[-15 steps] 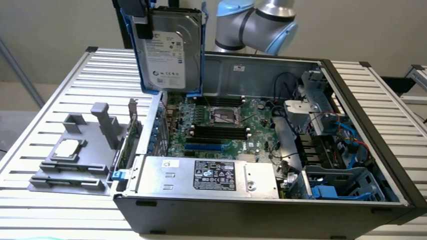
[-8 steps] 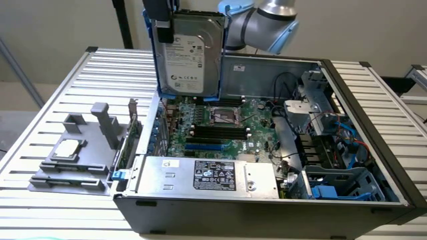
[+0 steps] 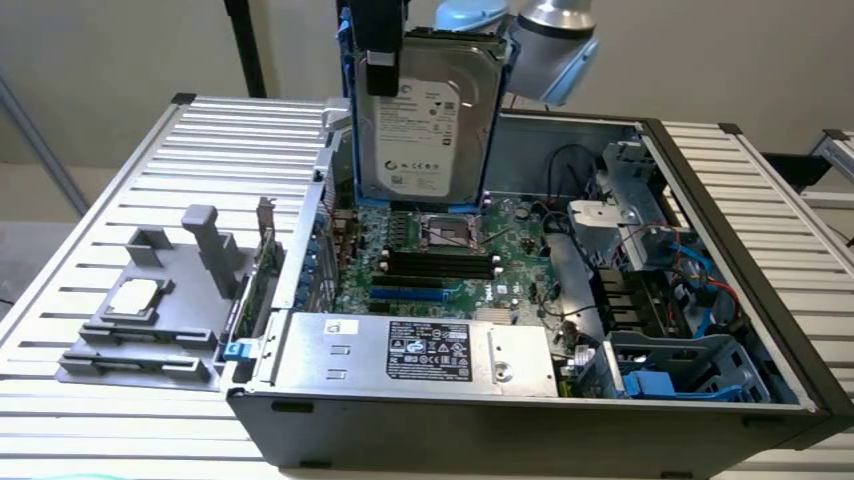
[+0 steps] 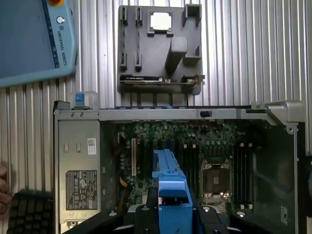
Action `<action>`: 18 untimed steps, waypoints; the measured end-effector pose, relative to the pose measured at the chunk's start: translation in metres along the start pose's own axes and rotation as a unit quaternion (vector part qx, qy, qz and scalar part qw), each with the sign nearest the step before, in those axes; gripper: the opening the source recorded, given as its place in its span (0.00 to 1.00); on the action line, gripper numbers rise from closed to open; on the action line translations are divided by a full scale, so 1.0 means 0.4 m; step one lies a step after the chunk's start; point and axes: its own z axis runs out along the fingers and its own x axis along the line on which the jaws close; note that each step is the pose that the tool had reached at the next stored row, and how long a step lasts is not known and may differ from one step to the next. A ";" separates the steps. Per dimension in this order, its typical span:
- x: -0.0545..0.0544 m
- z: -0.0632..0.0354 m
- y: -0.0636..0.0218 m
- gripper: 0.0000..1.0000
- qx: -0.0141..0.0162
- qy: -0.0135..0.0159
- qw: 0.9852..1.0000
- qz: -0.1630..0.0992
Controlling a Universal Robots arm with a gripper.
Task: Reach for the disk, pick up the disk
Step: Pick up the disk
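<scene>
1. Disk first: the flat rectangular silver-grey hard drive with a white printed label and bright blue plastic rails [image 3: 430,125] hangs upright in the air above the open computer case, label turned to the exterior view.
2. My hand [image 4: 170,214] is closed on the disk's upper end; in the wrist view its blue rail runs out between my dark fingers [image 4: 144,217], pointing down at the motherboard.
3. The disk touches nothing below; its lower edge sits clear above the green motherboard with its square CPU socket [image 3: 451,232].
4. Under everything lies the bench of ribbed silver metal slats [image 3: 120,270], with a plain pale wall behind it.
5. The dark grey open computer case [image 3: 534,420] lies on its side on the bench, with a silver power supply box bearing a black-and-white label [image 3: 414,352] along its near wall in the exterior view.
6. Blue empty plastic caddies [image 3: 681,375] sit in the case's corner at the exterior view's right, near tangled cables.
7. A grey plastic fixture tray [image 3: 147,320] rests on the bench beside the case, at the exterior view's left, holding a small square silver CPU chip [image 3: 134,297].
8. A light blue teach pendant marked Universal Robots [image 4: 34,39] lies on the bench, well apart from the case.
</scene>
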 end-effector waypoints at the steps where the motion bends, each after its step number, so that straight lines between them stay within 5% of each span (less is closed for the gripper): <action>1: 0.004 -0.001 -0.011 0.33 0.000 0.000 1.000 0.000; 18: 0.069 -0.008 -0.207 0.33 0.000 -0.001 1.000 0.000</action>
